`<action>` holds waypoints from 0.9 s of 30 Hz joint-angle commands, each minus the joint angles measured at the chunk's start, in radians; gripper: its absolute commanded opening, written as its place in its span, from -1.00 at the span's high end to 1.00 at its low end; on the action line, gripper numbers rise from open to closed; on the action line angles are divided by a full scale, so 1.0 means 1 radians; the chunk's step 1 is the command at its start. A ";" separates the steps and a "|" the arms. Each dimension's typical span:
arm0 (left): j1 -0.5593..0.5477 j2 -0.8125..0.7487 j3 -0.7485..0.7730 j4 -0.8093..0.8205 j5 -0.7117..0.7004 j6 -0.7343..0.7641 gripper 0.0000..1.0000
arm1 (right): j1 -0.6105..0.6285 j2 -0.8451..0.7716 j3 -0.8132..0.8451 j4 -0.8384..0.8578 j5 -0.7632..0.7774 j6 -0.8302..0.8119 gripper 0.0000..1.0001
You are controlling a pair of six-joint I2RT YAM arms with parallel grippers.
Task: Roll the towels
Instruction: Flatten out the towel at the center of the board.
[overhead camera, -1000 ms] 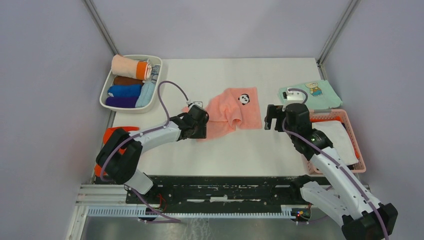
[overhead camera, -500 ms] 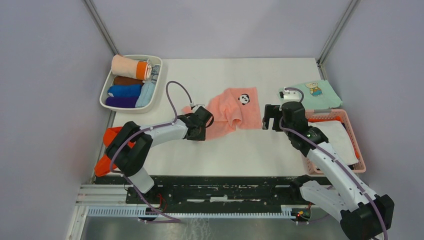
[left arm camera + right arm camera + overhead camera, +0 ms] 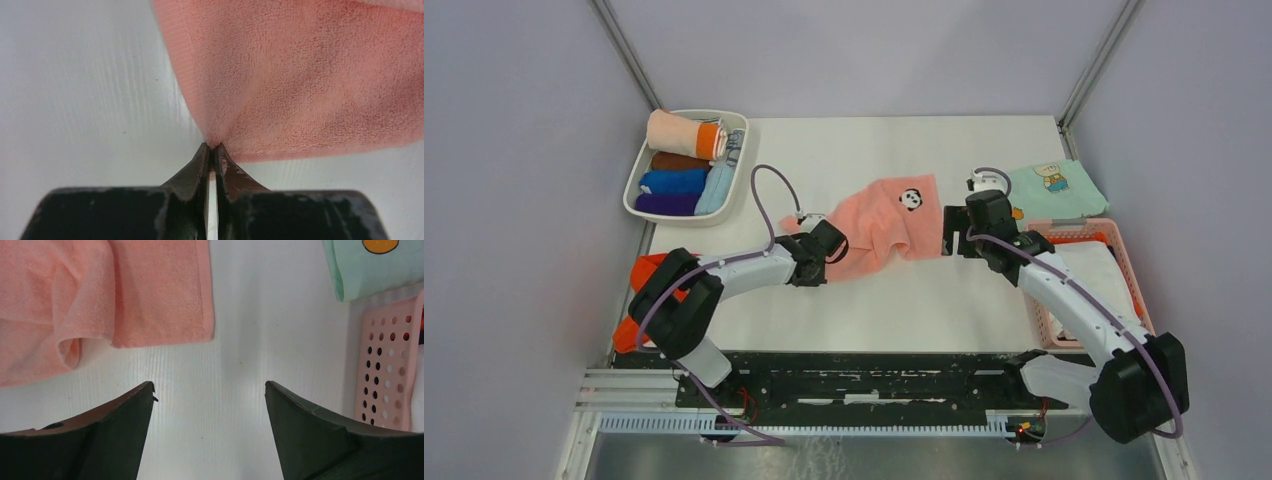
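Pink terry, looped in pile and limp, lies crumpled mid-bench: this is the pink towel (image 3: 892, 226), with its panda print near the far edge. Within the last second your left tool (image 3: 212, 149) has gone from spread to pressed together. It now pinches the towel's near-left corner, where the ribbed hem meets the pile and the cloth puckers to a point at the tips. Your right tool (image 3: 209, 386) has come down a little beside the towel. It hovers just short of the near-right corner, fingers spread wide with nothing between them, over bare bench (image 3: 235, 355).

Judged from this, you are taking both near corners to flatten the sheet before rolling. One corner is secured; the other is not. A soft fold humps down the towel's middle, so it is not yet flat.

The basket is rigid, perforated plastic. The mint-green cloth (image 3: 370, 270) beside it lies smooth. Finished rolls sit as plump cylinders in the white tray (image 3: 632, 190).
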 commanded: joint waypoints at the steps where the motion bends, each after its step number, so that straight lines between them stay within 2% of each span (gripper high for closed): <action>1: -0.002 -0.059 -0.039 -0.052 -0.095 -0.024 0.79 | 0.003 0.113 0.098 0.002 0.054 0.043 -0.72; 6: 0.004 -0.112 -0.086 -0.026 -0.125 -0.021 0.80 | 0.004 0.309 0.172 -0.022 0.099 0.055 -0.55; 10: 0.009 -0.138 -0.111 0.002 -0.123 -0.016 0.80 | 0.003 0.401 0.192 -0.008 0.109 0.051 -0.44; 16: 0.013 -0.162 -0.135 0.011 -0.124 -0.010 0.80 | -0.013 0.485 0.218 0.012 0.110 0.026 -0.29; 22: 0.017 -0.179 -0.146 0.009 -0.121 -0.007 0.80 | -0.081 0.553 0.235 0.041 0.006 0.027 -0.01; 27: 0.020 -0.179 -0.146 0.002 -0.117 -0.007 0.80 | -0.100 0.604 0.245 0.057 -0.033 0.033 0.08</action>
